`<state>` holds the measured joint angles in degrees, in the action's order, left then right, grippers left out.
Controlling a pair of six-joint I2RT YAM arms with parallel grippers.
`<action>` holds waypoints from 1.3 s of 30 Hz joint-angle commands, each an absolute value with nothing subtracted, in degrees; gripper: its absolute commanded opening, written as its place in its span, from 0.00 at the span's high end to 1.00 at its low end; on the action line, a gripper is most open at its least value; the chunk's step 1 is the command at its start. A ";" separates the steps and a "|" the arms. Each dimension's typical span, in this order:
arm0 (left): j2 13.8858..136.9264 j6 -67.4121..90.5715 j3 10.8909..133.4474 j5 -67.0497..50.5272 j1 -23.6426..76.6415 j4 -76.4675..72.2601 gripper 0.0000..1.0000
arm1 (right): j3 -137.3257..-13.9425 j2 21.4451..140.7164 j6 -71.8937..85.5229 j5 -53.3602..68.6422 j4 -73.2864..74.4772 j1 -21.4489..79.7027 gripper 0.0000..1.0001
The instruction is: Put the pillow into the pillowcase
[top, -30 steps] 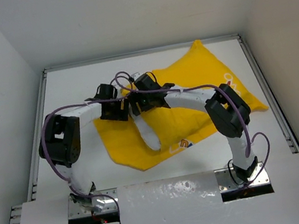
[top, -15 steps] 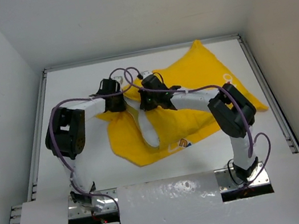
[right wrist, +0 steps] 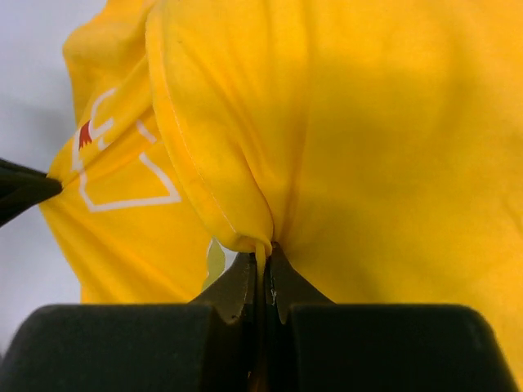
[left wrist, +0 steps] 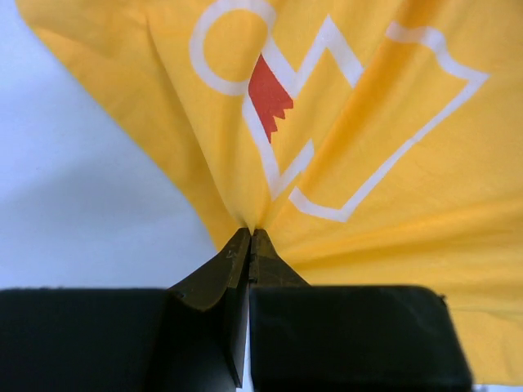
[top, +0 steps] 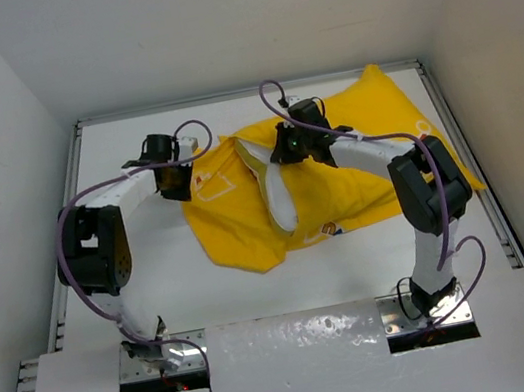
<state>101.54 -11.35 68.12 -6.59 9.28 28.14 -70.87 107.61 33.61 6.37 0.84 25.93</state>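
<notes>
The bright yellow pillowcase [top: 366, 152] lies across the middle of the table, with white printed outlines on its left flap. The pillow [top: 280, 203] shows only as a narrow white strip in the case's open mouth; the rest is under yellow fabric. My left gripper [top: 181, 180] is shut on the case's left edge, and the cloth [left wrist: 368, 163] fans out from its tips [left wrist: 251, 235]. My right gripper [top: 283, 148] is shut on the folded hem of the case [right wrist: 392, 147], pinched at the tips [right wrist: 263, 251]. The left gripper's fingertip [right wrist: 24, 189] shows in the right wrist view.
The white table [top: 154, 276] is boxed in by white walls at the back and sides. Metal rails run along its left edge [top: 67, 253] and right edge [top: 463, 135]. Purple cables loop over both arms.
Both grippers went from open to shut on the pillowcase. They then moved apart and toward the back, left going left and right going right, stretching the mouth wider and dragging the case rightward.
</notes>
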 commanded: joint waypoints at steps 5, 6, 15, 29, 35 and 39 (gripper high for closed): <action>104.68 -15.38 75.21 -10.26 10.18 31.29 1.00 | -74.96 108.02 29.36 16.26 -1.86 27.94 1.00; 104.33 -14.77 76.28 -12.98 11.15 30.68 0.90 | -75.84 108.28 28.83 15.91 -0.89 28.56 1.00; 108.28 -13.36 82.62 -12.40 21.71 26.29 0.45 | -75.68 110.04 33.66 15.82 -2.20 29.53 1.00; 112.76 -5.37 78.49 -3.88 21.97 24.71 0.47 | -74.44 109.51 35.15 14.59 -5.45 29.53 1.00; 118.73 -1.67 80.68 0.95 21.97 22.76 0.33 | -74.09 109.34 34.45 14.76 -4.92 29.62 1.00; 121.11 -2.19 81.12 4.57 21.97 22.94 0.33 | -74.09 109.07 34.19 15.12 -4.83 29.71 1.00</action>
<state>117.91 -3.70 80.82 0.69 22.09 23.53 -72.84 110.10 33.45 13.04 -0.51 29.04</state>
